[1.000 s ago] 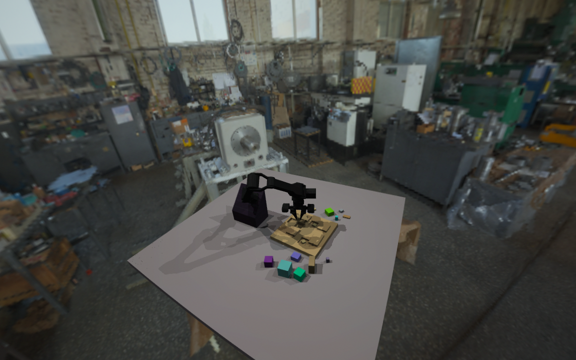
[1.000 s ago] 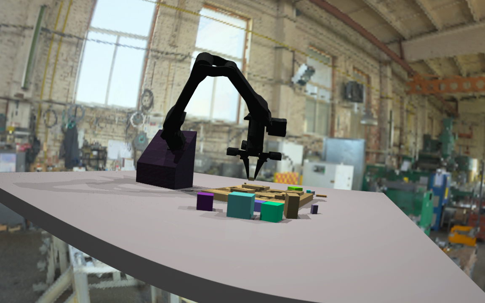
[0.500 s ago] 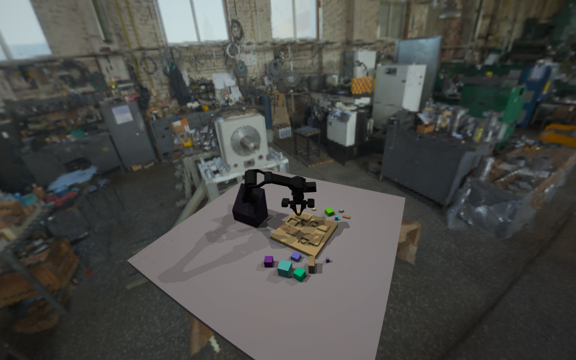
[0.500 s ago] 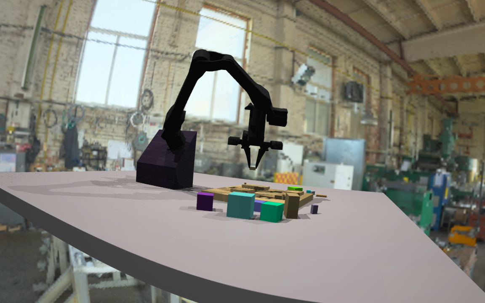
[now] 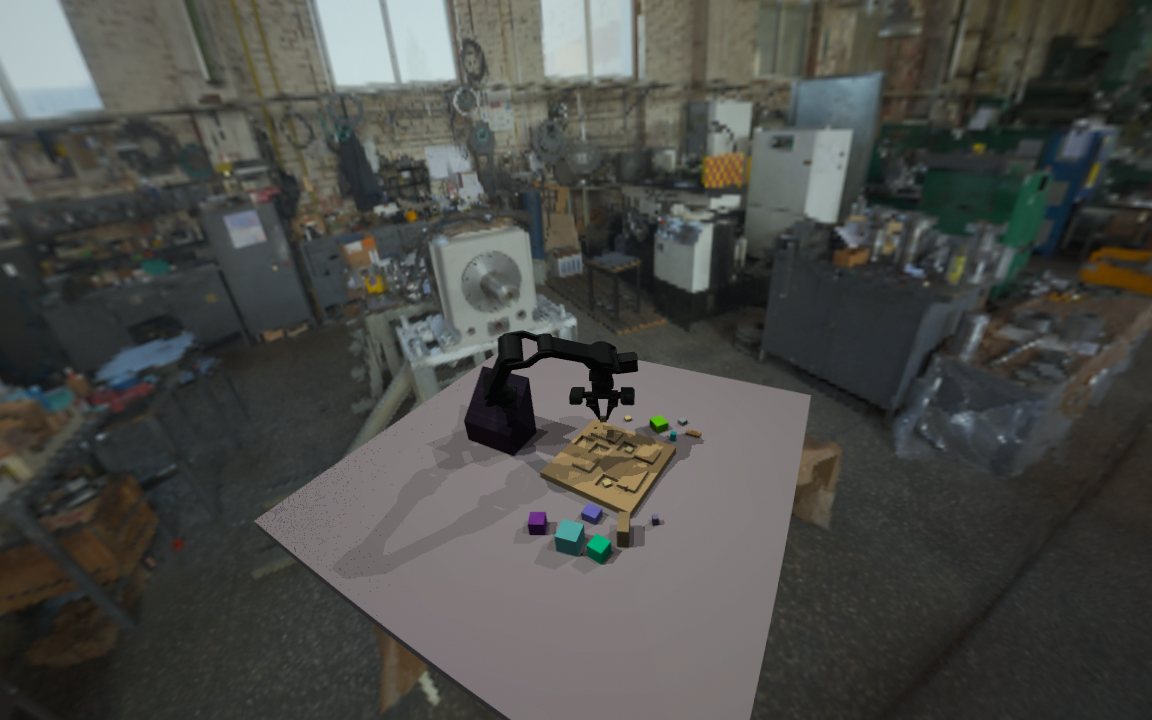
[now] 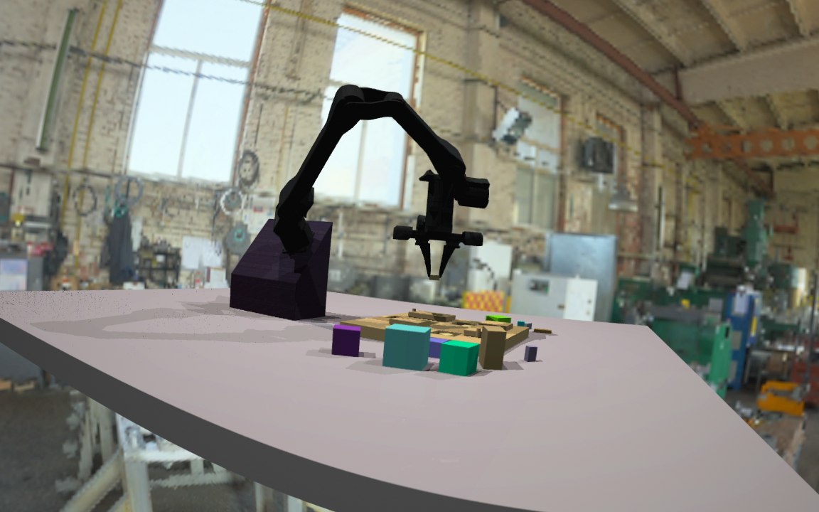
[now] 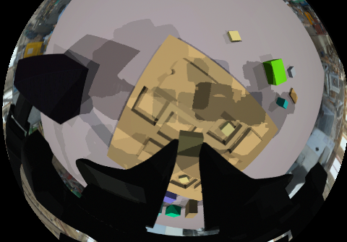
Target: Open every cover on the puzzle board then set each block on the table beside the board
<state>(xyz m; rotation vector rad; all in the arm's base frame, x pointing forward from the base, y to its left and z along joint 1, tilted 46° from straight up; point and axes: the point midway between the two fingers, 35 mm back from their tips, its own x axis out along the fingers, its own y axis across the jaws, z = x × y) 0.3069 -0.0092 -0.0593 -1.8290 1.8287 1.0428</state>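
My gripper point(image 5: 602, 417) point(image 6: 434, 274) point(image 7: 189, 145) is shut on a small khaki block and holds it above the tan puzzle board point(image 5: 562, 474) point(image 6: 361, 326) point(image 7: 170, 50), clear of its surface. The board has several square wells. One pale yellow block point(image 7: 228, 128) sits in a well right of the held block in the wrist view, and another pale yellow block point(image 7: 183, 179) point(image 5: 607, 483) sits in a well at the front. A round pin point(image 7: 173, 71) stands near the board's far corner. Shadow and the fingers hide parts of the covers. A pale yellow block point(image 7: 234, 36) point(image 5: 627, 418) lies on the table beyond the board.
A lime block point(image 7: 276, 72) point(image 5: 658, 423), a small teal block point(image 7: 282, 102), a grey block point(image 7: 291, 71) and a brown piece point(image 7: 293, 95) lie beside the board. In front stand purple point(image 6: 345, 340), turquoise point(image 6: 406, 347), green point(image 6: 458, 358) and tall tan blocks point(image 6: 493, 347).
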